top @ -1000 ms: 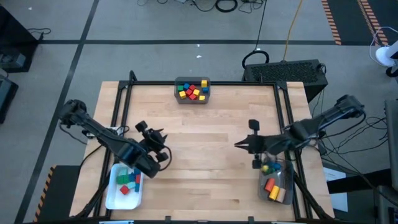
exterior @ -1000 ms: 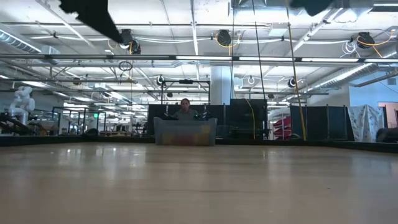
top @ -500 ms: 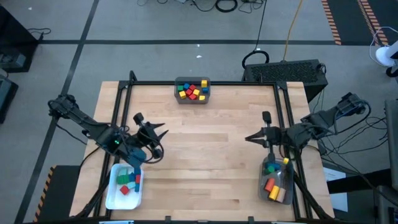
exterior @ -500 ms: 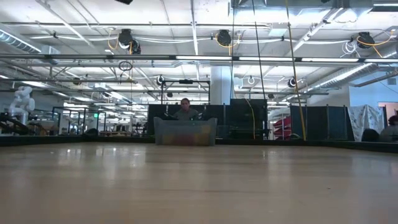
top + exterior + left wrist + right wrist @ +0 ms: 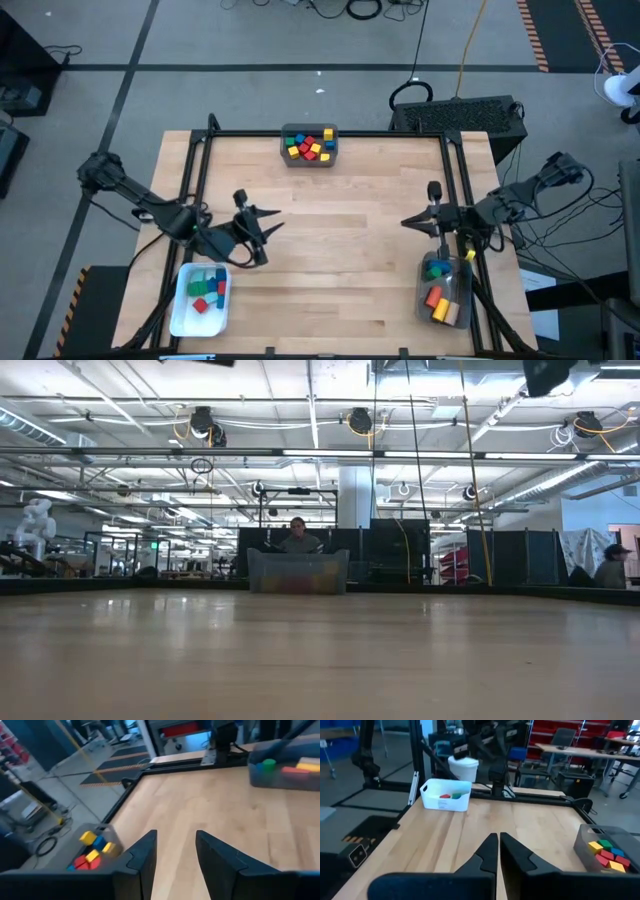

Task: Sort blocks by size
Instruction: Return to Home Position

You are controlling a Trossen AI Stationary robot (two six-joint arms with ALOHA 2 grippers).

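a: ok, where's everything sitting, starting from the robot's side?

b: the nearest edge of the light wooden desk (image 5: 330,290) has two bins. a rectangular white plastic bin (image 5: 180,318) sits at the left corner with green, blue and red blocks (image 5: 205,290) inside. a rectangular clear plastic bin (image 5: 463,290) sits at the right corner, holding orange, yellow and blue blocks (image 5: 434,297).

a: and the arms?

b: a bit further in. the left gripper (image 5: 270,220) hangs just past the white bin, pointing toward the middle of the desk. its fingers (image 5: 142,857) are spread apart with nothing between them. the right gripper (image 5: 406,221) is just past the clear bin, facing the left one across the wood and well apart from it. its fingers (image 5: 487,852) are pressed together with no gap, and they hold nothing.

a: touching the desk?

b: nope. the low view only catches dark bits of arm at its very top edge, high above the wood.

a: far side?

b: a small grey plastic bin (image 5: 309,127) sits at the middle of the far edge, packed with red, yellow, blue and green blocks (image 5: 310,146). every block i can see sits in one of those three bins.

a: anything past the desk?

b: from the low view, a person (image 5: 297,536) sits right behind the grey bin, and another person (image 5: 607,566) is off at the room's far right.
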